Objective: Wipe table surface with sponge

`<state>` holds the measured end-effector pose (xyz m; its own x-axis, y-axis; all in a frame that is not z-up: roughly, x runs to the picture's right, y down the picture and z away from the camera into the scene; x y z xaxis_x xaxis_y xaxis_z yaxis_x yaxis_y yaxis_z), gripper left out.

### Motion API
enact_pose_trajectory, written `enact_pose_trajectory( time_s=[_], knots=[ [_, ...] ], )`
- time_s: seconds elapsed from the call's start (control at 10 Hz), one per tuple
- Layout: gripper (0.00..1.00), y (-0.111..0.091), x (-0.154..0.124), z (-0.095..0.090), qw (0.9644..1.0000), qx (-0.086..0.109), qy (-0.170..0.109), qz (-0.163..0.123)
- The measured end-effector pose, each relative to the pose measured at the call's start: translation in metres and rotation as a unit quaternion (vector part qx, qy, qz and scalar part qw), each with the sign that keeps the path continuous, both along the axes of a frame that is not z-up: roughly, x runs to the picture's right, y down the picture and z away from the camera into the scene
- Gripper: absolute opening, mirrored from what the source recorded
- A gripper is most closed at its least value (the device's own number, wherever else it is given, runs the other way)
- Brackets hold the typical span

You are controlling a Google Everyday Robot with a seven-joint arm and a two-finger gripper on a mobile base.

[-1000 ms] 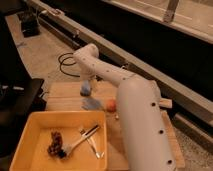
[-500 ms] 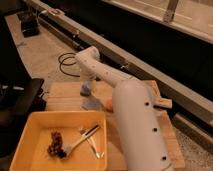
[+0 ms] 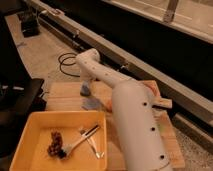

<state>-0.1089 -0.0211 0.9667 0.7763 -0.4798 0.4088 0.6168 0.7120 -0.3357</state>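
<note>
1. At 7 o'clock from where I stand sits the yellow tray (image 3: 30, 120), one only. It holds one brown clump (image 3: 54, 143) and what look like two pale utensils (image 3: 87, 137) lying crossed. Nothing here has shifted in the last second.
2. The tray rests on the one plank counter (image 3: 62, 95). Past the counter's far edge, at 11 o'clock, one coil of black cable (image 3: 67, 62) lies on the floor.
3. The one blue sponge (image 3: 86, 91) lies near the counter's far-left corner, at 11 o'clock on the wood. That is the spot it held a second ago.
4. The end effector (image 3: 86, 82) comes straight down onto the sponge from 12 o'clock. Whether it is open or closed I cannot tell.
5. At 5 o'clock from the sponge, just beside it, lies one flat grey-blue patch (image 3: 91, 103), unmoved.
6. At 3 o'clock from the patch is one orange thing (image 3: 107, 104). It was in plain view a second ago, and now only a sliver shows beside the arm.
7. The one white arm (image 3: 135, 120) has lowered a little over the counter. That went on through the second, and it is still moving.
8. I judge the arm is still lowering over the sponge. With the sponge still in place, the wiping stroke has not begun.
</note>
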Motion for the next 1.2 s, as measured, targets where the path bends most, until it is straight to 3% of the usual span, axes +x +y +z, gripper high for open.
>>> enact_pose_trajectory(
  time_s=[0.4,0.9,1.2],
  knots=[
    [0.8,0.009,-0.009,0.012,0.9988,-0.016,-0.034,-0.032],
    [0.77,0.036,-0.022,0.028,0.991,-0.057,-0.08,-0.091],
    [0.49,0.045,-0.024,0.032,0.9873,-0.064,-0.092,-0.113]
  ],
)
